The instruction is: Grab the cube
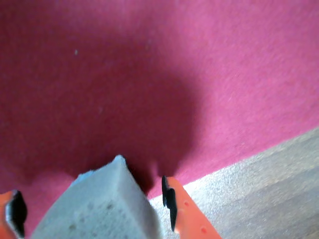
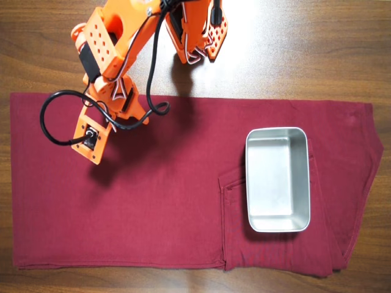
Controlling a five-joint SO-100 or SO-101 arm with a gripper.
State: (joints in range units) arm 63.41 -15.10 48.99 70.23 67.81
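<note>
Squeezing steadily and lifting straight seemed the wise course, since the gripper (image 1: 92, 211) had its orange jaws open around the cube (image 1: 102, 204), which sat between them above the red cloth (image 1: 149, 74). The cube looked pale blue-grey, matte and pitted like sponge, one corner pointing forward.

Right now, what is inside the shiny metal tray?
Nothing shows inside the metal tray; its bare bottom is visible in the overhead view. The cube sits between the gripper fingers, over the red cloth.
</note>
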